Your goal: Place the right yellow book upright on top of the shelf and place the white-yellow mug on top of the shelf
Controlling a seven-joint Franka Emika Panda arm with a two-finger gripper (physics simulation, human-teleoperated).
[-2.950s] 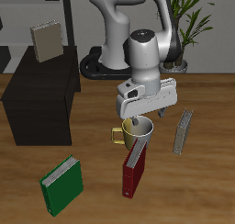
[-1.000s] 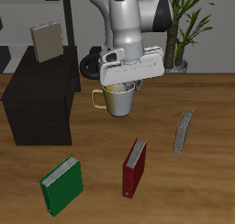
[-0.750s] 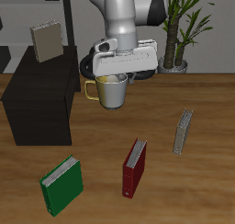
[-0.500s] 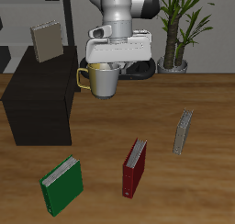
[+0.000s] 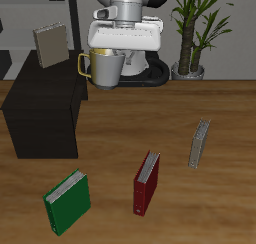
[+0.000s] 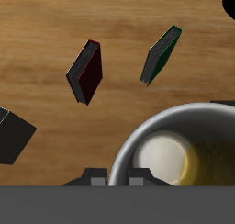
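My gripper [image 5: 114, 56] is shut on the rim of the white-yellow mug [image 5: 104, 67] and holds it in the air, just beside and above the edge of the black shelf [image 5: 40, 106]. The mug's yellow handle points toward the shelf. The right yellow book [image 5: 48, 44] stands upright on the shelf's top, toward its back. In the wrist view the mug [image 6: 174, 154] fills the lower right of the frame under my gripper [image 6: 115, 177], and a corner of the shelf [image 6: 11, 134] shows.
The other tan-grey book [image 5: 200, 143] stands on the table, with a dark red book [image 5: 147, 180] and a green book [image 5: 67, 200] nearer the front edge. A potted plant [image 5: 195, 28] stands at the back. The red [image 6: 84, 72] and green [image 6: 162, 53] books show in the wrist view.
My gripper has lifted the mug off the table and carried it up and back toward the shelf. The books have not moved.
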